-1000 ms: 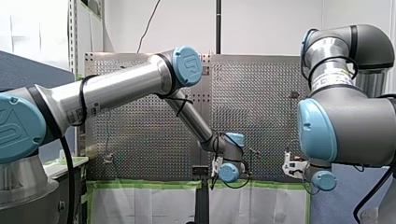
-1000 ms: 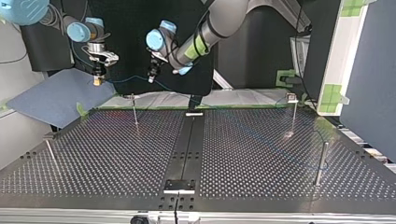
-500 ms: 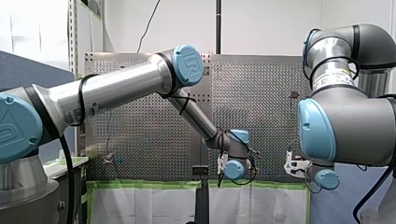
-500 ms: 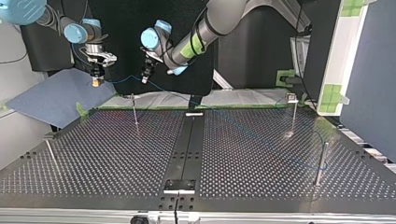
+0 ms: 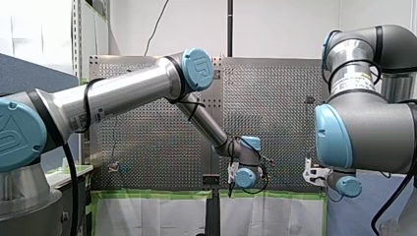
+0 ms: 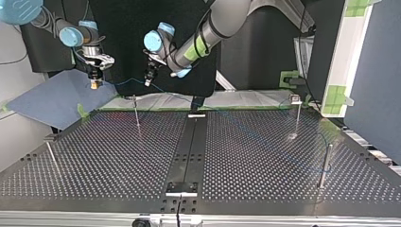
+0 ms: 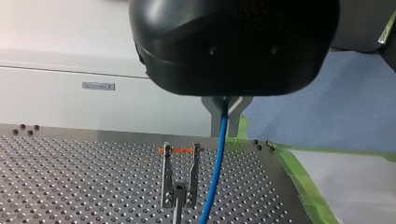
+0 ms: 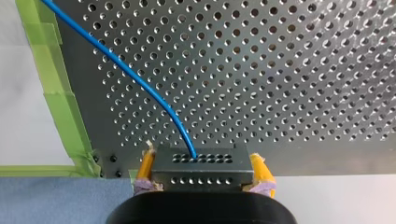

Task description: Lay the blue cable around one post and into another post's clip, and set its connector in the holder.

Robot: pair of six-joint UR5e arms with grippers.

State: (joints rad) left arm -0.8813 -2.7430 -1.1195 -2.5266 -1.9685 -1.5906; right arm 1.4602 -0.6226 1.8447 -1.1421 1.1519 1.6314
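In the top view the thin blue cable (image 6: 265,142) runs from the plain post (image 6: 325,163) at the right, across the table and up to my left gripper (image 6: 148,81). That gripper is shut on the cable, above the table's far edge. In the left wrist view the cable (image 7: 215,172) hangs from between the metal fingers (image 7: 237,106), beside a forked clip post (image 7: 180,179). My right gripper (image 6: 95,84) hovers further left, off the table's far corner. Its yellow pads (image 8: 259,169) are shut on the grey connector (image 8: 201,165), from which the cable (image 8: 140,84) leads away.
In the top view, clip posts stand at the far left (image 6: 136,111) and far right (image 6: 297,116), and a leaning post (image 6: 51,153) at the near left. A black centre strip carries holder blocks near (image 6: 181,188) and far (image 6: 196,115). Green tape (image 8: 60,93) edges the table.
In the top view, my left gripper shifted a little left with the cable. My right gripper drifted slightly left with the connector. Both grips are unchanged.
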